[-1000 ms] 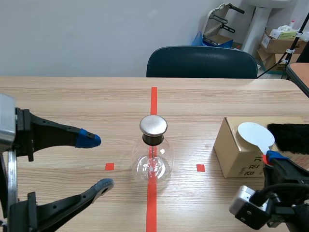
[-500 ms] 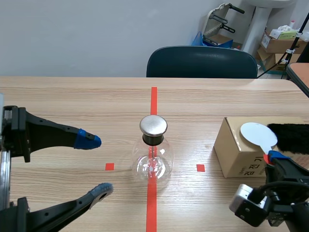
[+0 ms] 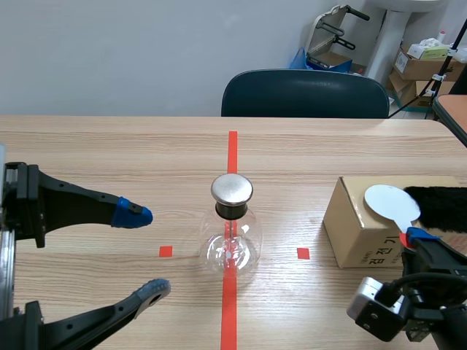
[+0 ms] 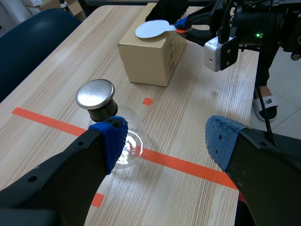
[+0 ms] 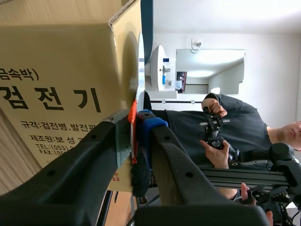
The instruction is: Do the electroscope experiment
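left gripper (image 3: 144,251) sits half open just left of the electroscope (image 3: 231,232), holding nothing. right gripper (image 3: 417,235), well to its right, is clamped on the white paddle (image 3: 390,202) by the orange handle (disc over the box (image 3: 350,233)). i'd rub the disc on the black fur (image 3: 438,208) behind it, then ease it toward the metal cap (image 3: 232,189) without bumping the glass.

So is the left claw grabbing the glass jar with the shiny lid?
No, the left gripper is open and the glass flask stands apart from it.
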Motion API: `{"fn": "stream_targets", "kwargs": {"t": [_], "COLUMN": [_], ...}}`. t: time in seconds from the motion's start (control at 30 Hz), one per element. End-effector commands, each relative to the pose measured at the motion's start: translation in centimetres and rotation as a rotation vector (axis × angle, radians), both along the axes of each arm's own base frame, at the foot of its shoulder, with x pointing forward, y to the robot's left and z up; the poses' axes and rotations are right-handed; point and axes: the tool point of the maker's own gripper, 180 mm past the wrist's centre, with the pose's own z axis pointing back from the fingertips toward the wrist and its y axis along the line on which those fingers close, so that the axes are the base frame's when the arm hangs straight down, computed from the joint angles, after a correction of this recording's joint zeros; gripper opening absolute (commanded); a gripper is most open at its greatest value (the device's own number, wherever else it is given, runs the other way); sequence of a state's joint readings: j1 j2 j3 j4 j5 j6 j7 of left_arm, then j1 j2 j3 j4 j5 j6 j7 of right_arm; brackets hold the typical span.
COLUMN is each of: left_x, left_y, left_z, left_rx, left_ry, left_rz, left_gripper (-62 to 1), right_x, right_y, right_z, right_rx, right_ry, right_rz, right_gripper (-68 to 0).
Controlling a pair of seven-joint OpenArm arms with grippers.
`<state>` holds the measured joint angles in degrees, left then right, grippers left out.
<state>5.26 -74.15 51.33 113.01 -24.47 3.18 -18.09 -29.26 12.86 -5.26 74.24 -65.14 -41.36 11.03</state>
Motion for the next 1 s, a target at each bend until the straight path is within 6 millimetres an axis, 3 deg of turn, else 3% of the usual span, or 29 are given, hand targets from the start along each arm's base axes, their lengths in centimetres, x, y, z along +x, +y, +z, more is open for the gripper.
{"fn": "stream_targets", "kwargs": {"t": [0.0, 0.47, 0.97], "left_x": [-0.27, -0.23, -0.23], "left_y": [-0.31, -0.4, -0.41], "left_z": [0.55, 0.61, 0.62], "left_rx": [-0.024, -0.03, -0.03], "left_ry": [-0.002, -0.003, -0.003], "left_rz": [-0.007, -0.005, -0.005], "left_gripper": [-23.0, -23.0, -23.0], "right_x": [0.47, 0.48, 0.47], "right_y": [-0.48, -0.5, -0.55], "right_z": [1.42, 1.43, 1.42], "right_rx": [-0.014, -0.015, -0.015], "right_ry": [-0.068, -0.068, -0.068], "right_rz": [-0.009, -0.009, -0.012], "right_gripper": [-52.7, -1.3, 0.4]}}
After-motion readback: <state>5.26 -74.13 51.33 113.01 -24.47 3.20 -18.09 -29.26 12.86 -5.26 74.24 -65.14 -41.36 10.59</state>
